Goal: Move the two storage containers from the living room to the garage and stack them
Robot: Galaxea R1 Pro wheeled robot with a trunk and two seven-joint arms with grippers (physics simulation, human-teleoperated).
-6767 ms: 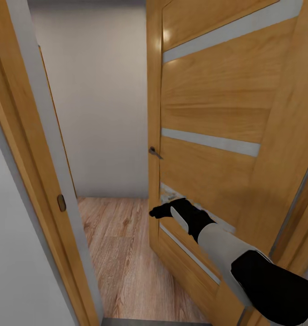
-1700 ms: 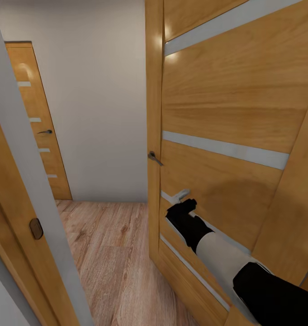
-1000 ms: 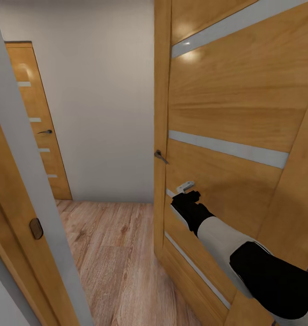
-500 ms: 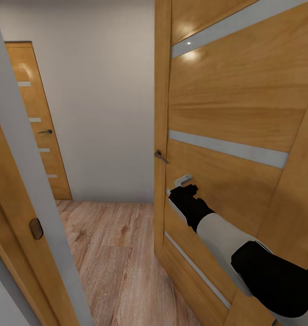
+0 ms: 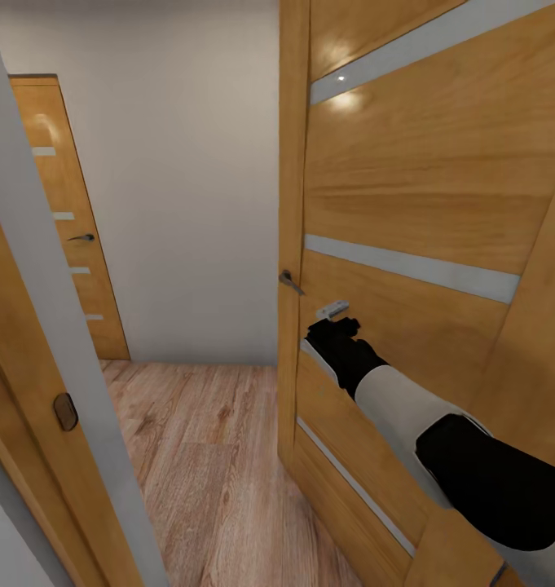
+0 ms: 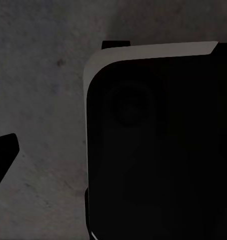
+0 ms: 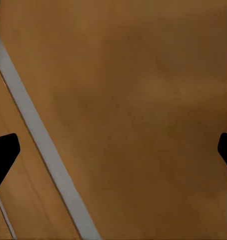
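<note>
Since half a second ago the right gripper [image 5: 332, 319] has risen a little along the door face, its pale fingertip now nearer the height of the handle; the camera has not shifted in that time.

That arm, black at the wrist, off-white along the forearm and black again at the elbow, reaches from the near right toward the open honey-coloured wooden door [image 5: 407, 187], a smooth veneered slab with visible grain, crossed by four narrow frosted grey-white strips. In the right wrist view the same veneer sits very close to the camera, with one pale strip [image 7: 43, 145] running diagonally across it; the two black fingertips [image 7: 2, 155] appear at opposite edges of that view, set wide apart and holding nothing.

One small dark metal lever handle [image 5: 290, 282] sticks out from the door's edge, just left of the gripper. Beyond the opening lies a light wood plank floor [image 5: 204, 456] with a soft sheen, and a plain matte grey-white wall [image 5: 187, 179] behind it. A second matching wooden door [image 5: 65, 220], closed, stands at the far left with its own dark lever. The near-left door frame [image 5: 41, 342] carries a dark latch plate.

The left gripper's [image 6: 3, 160] wrist view is dim: grey speckled surface, a large black rounded-corner body with a pale edge, and one black fingertip; whether it is parted or closed cannot be told.
</note>
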